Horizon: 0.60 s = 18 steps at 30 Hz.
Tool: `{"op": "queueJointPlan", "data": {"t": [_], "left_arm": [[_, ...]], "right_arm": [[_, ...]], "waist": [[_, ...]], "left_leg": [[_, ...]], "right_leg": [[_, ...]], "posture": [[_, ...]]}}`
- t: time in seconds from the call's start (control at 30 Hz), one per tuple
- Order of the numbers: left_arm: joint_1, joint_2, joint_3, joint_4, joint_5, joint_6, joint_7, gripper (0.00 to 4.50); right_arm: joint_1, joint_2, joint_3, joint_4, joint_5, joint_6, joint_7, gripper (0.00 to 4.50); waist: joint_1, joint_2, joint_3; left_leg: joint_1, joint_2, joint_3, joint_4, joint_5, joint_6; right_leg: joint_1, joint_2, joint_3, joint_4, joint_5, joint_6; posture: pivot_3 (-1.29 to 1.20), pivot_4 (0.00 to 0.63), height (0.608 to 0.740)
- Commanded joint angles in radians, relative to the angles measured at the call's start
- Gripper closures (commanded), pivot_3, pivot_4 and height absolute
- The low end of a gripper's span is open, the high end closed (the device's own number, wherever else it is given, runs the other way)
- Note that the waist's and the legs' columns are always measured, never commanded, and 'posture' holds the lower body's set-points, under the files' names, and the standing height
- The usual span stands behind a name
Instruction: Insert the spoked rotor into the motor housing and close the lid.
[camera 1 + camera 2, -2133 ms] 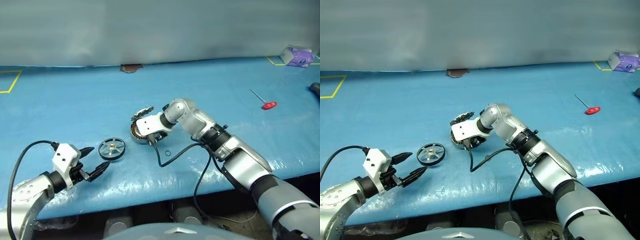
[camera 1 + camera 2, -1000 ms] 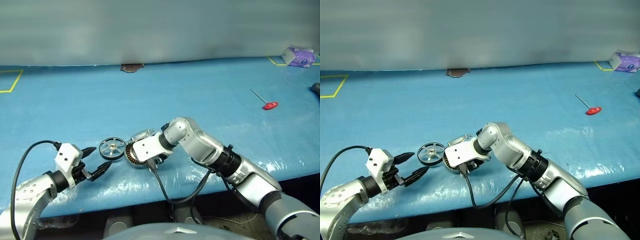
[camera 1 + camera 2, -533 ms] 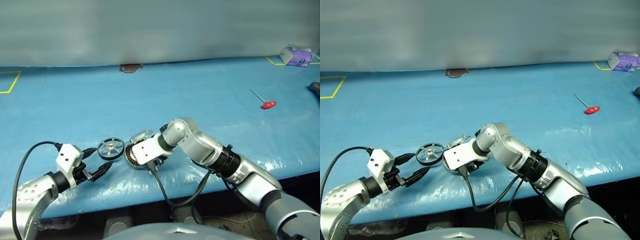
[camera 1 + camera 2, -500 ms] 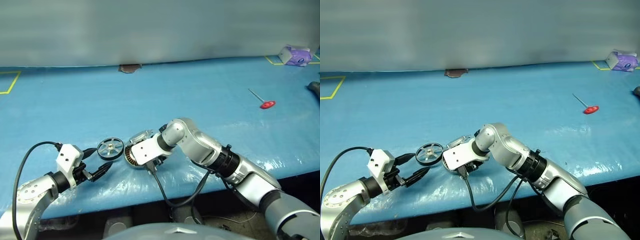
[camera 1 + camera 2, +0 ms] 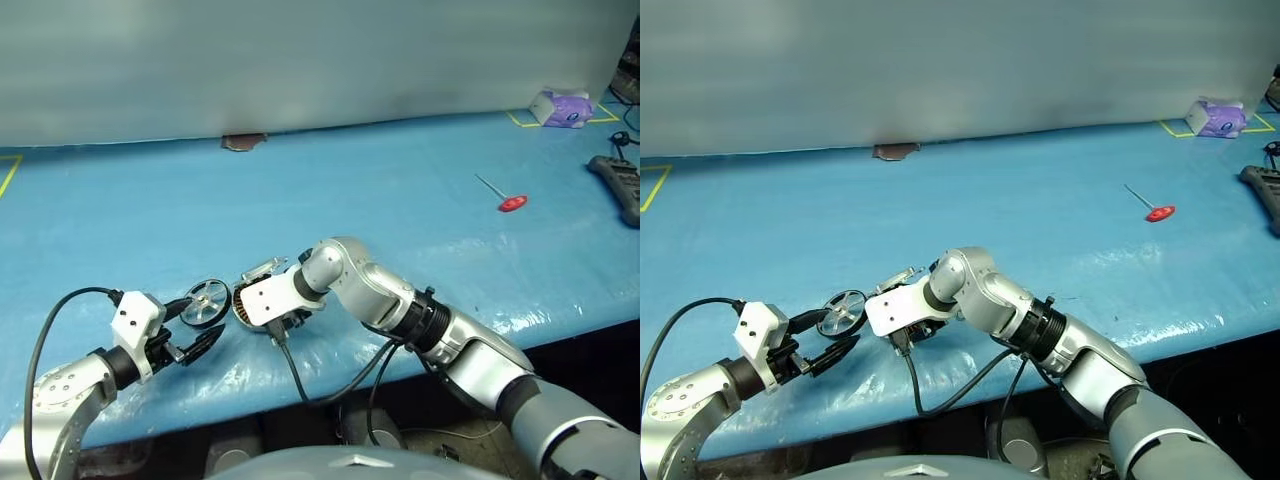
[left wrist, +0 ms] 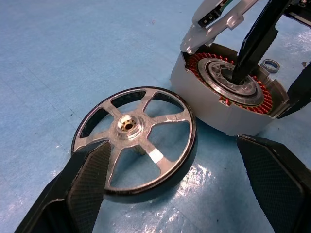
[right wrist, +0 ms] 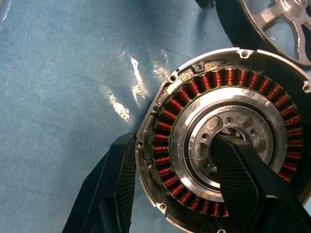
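Note:
The spoked rotor (image 6: pixel 136 141), a silvery wheel with a brass hub, lies flat on the blue table. Right beside it stands the motor housing (image 7: pixel 194 87) with its ring of copper windings. My right gripper (image 7: pixel 177 187) is shut on the motor housing, one finger down in the centre bore and the other outside the rim. My left gripper (image 6: pixel 180 194) is open near the table's front edge (image 5: pixel 195 325), its fingers spread just short of the rotor (image 5: pixel 207 301) and touching nothing. The lid stands open at the housing's back rim.
A tiny loose ring (image 6: pixel 268 65) lies just beyond the housing. Far right on the table are a red-handled tool (image 5: pixel 512 203), a black device (image 5: pixel 620 180) and a purple object (image 5: pixel 558 108). A brown patch (image 5: pixel 243 142) sits at the back edge.
Over two seconds my right gripper dragged the housing left and toward the front edge, up beside the rotor. The view has since panned right. My left gripper stayed still and open.

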Motion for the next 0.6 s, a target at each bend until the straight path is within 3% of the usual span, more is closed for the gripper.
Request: {"op": "queueJointPlan", "data": {"t": [0.03,0.1,0.33,0.6], "left_arm": [[0.0,-0.004,0.004,-0.027,-0.004,-0.019,-0.001,0.0],[0.001,-0.004,0.004,-0.026,-0.005,-0.02,-0.001,0.0],[-0.006,-0.002,-0.002,-0.019,-0.007,-0.018,-0.005,0.0],[-0.028,0.003,-0.01,-0.004,-0.008,-0.014,-0.015,0.0]], "right_arm": [[-0.005,0.006,0.016,0.04,-0.029,0.024,-0.029,2.32],[-0.007,0.004,0.013,0.038,-0.02,0.029,-0.013,2.32],[0.0,-0.007,-0.006,-0.006,-0.001,0.051,-0.007,0.18],[-0.019,-0.051,-0.036,-0.089,0.023,0.079,0.004,0.18]], "waist": [[-0.003,0.0,0.0],[-0.002,0.0,0.0],[0.007,-0.001,0.0],[0.024,0.0,0.003]], "left_leg": [[0.0,0.0,0.0,0.0,0.0,0.0],[0.0,0.0,0.0,-0.001,0.0,0.0],[-0.002,-0.002,0.0,-0.007,-0.001,-0.001],[-0.006,-0.002,0.001,-0.007,-0.002,-0.003]], "right_leg": [[0.0,0.0,0.0,0.0,0.0,0.0],[0.0,0.0,0.0,0.0,0.0,0.0],[-0.002,-0.002,0.0,-0.002,-0.002,-0.003],[-0.003,-0.002,0.0,-0.002,-0.002,-0.004]], "posture": [[0.0,0.15,0.74],[0.0,0.15,0.74],[0.0,0.15,0.74],[0.0,0.15,0.74]]}}
